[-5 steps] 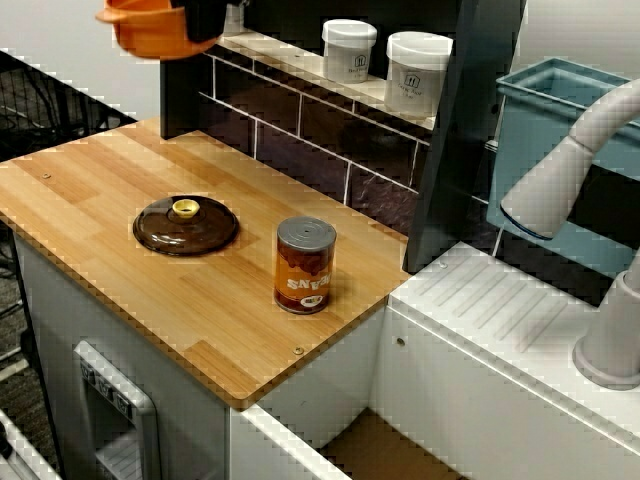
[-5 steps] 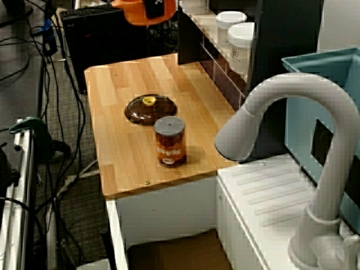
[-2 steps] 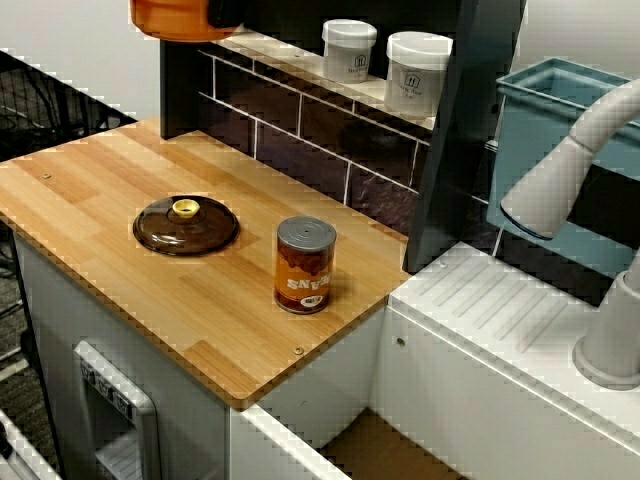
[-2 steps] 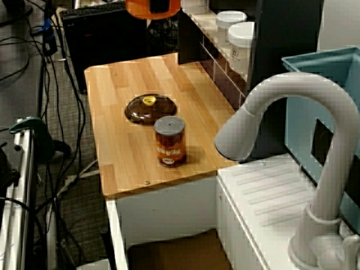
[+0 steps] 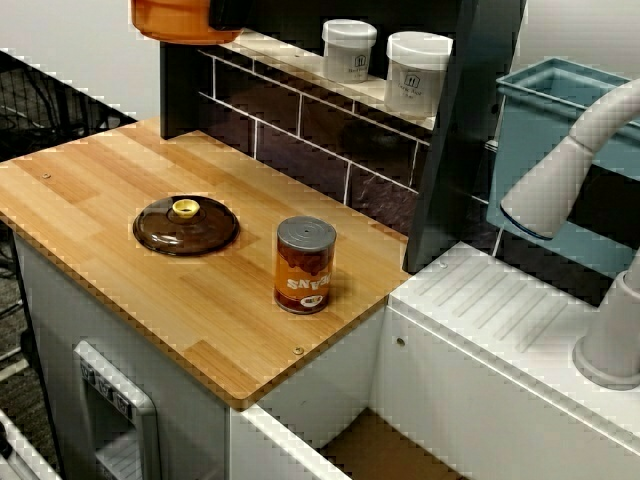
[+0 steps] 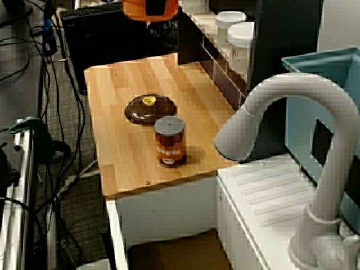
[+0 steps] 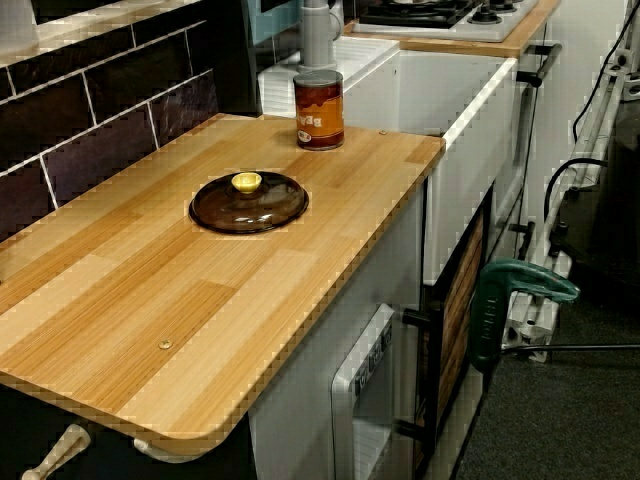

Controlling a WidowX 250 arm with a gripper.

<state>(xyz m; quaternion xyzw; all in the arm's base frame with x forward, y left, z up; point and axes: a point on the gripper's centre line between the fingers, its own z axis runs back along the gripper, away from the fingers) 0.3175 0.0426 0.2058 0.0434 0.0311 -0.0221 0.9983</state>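
An orange pot [image 5: 170,20] hangs in the air above the far left end of the wooden counter [image 5: 100,180], cut off by the top edge of the view from the front. The black gripper [image 6: 153,5] is clamped on the pot's rim in the view from the sink side [image 6: 135,10]; only a small part of the gripper shows. Below on the counter lies a brown glass lid [image 5: 186,224] with a yellow knob. A brown tin can [image 5: 305,266] stands upright to the lid's right. Lid [image 7: 248,202] and can [image 7: 318,110] also show in the low view from the counter's end.
A dark tiled back wall carries a shelf with two white jars [image 5: 349,50] [image 5: 417,72]. A white faucet [image 6: 292,112] arches over the white sink unit at the right. A blue bin [image 5: 545,130] sits behind it. Cables and a green power tool lie beyond the counter.
The orange pot has moved right and slightly up and has levelled out from its earlier tilt. Lid and can have stayed put.
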